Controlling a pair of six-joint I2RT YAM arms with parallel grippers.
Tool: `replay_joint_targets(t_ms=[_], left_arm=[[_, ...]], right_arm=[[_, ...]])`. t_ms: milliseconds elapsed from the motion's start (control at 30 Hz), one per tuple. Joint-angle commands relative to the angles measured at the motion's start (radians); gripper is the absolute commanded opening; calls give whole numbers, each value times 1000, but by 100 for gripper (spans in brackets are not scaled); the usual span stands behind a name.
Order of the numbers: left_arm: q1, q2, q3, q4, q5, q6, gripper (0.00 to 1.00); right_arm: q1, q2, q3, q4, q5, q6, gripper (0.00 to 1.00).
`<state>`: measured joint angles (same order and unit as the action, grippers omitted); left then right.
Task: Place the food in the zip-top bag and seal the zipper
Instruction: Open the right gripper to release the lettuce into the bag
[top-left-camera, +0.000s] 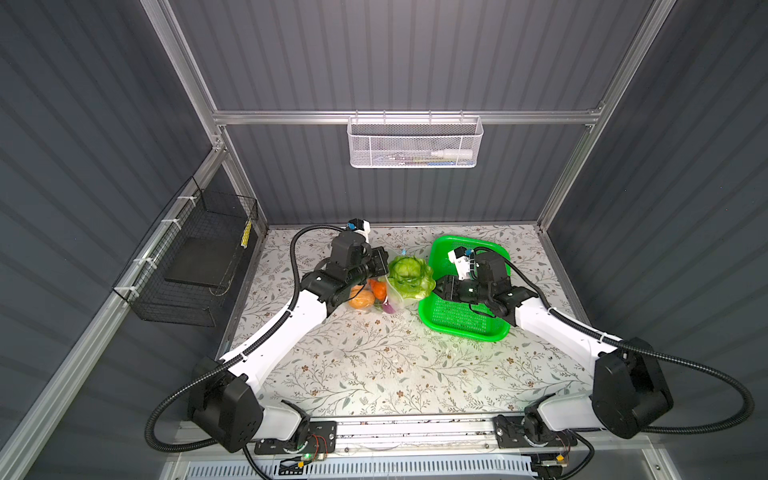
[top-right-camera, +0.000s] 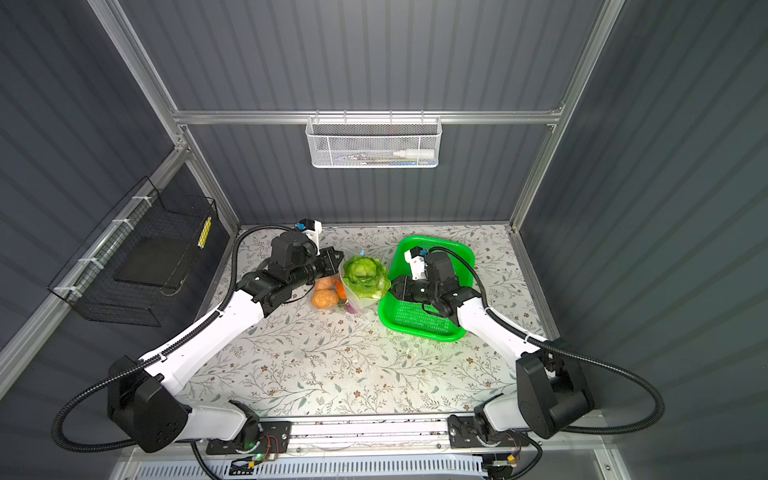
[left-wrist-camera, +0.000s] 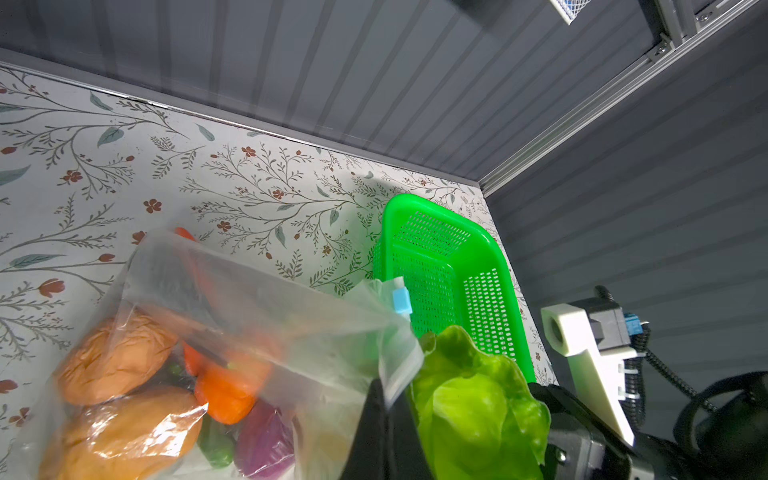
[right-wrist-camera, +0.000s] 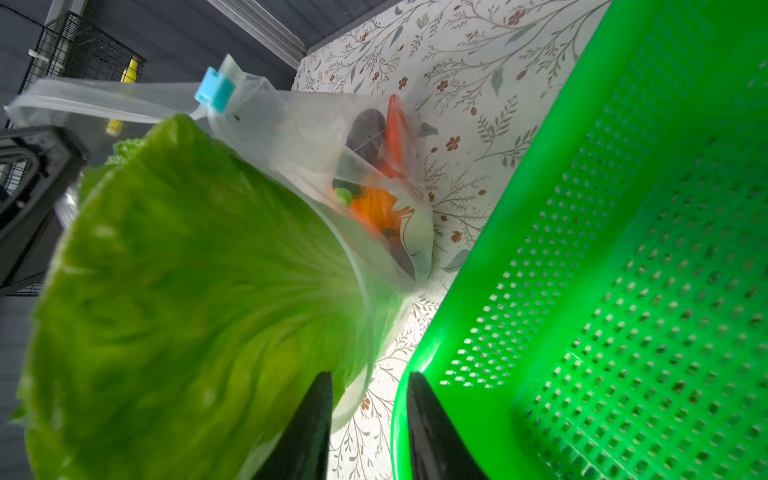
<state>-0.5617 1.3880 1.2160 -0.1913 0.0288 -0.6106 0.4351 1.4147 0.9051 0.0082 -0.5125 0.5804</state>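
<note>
Zip-top bag (left-wrist-camera: 291, 332), holding toy vegetables (top-left-camera: 360, 299), just left of green basket (top-left-camera: 461, 324).
Left claw (left-wrist-camera: 388, 395) pinched shut on bag mouth; right claw (right-wrist-camera: 370, 376) part-open at basket rim; cabbage (top-left-camera: 409, 272) half inside bag.

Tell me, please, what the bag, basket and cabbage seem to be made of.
The bag looks like thin, glossy clear plastic film: it crinkles, glints and is see-through.
The basket looks like rigid, shiny bright-green plastic with moulded rows of holes.
The cabbage is probably soft plastic or rubber, waxy, with moulded leaf veins; which one is unclear.
</note>
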Motion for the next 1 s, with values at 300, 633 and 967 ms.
replay_joint_targets(t_ms=[300,633,967], left_arm=[[4,-16,24,7,2,-4,0],[8,-61,25,15,-63,45,0],[22,-157,60,-54,-159,141,0]], right_arm=[[14,54,11,60,-52,38,15],[14,-15,131,-45,-31,-19,0],[69,3,371,-140,-2,-80,0]])
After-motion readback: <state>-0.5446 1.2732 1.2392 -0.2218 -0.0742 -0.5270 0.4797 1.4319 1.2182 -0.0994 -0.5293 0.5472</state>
